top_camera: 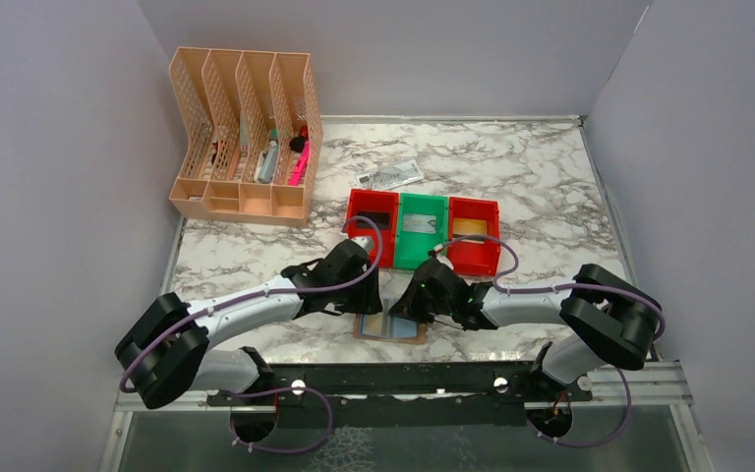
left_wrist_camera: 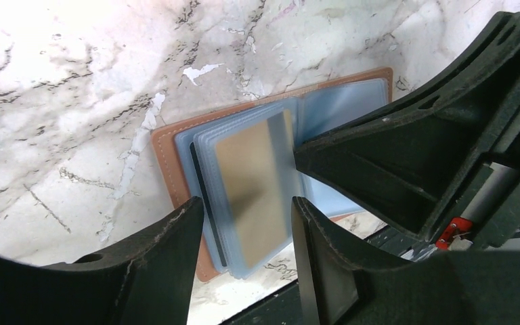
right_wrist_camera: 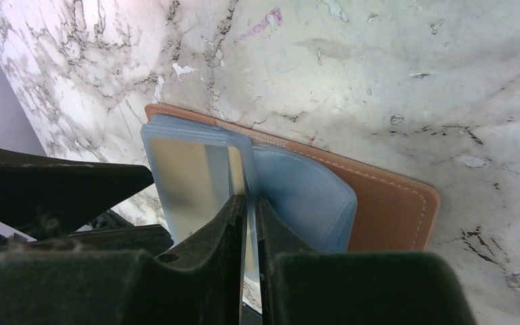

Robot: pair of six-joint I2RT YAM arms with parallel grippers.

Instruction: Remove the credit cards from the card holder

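The card holder (top_camera: 390, 327) lies open on the marble table (top_camera: 551, 197), at the near edge between both arms. A gold-toned credit card (left_wrist_camera: 254, 183) sits in its top sleeve. The right gripper (right_wrist_camera: 249, 203) is pinched closed on one blue sleeve of the card holder. The left gripper (left_wrist_camera: 246, 206) hovers partly open over the credit card, gripping nothing.

The tan-brown card holder (top_camera: 389, 327) lies open at the lower centre of the top view, its pale blue sleeves fanned up; a gold-toned credit card (left_wrist_camera: 250, 183) sits in the front sleeve.
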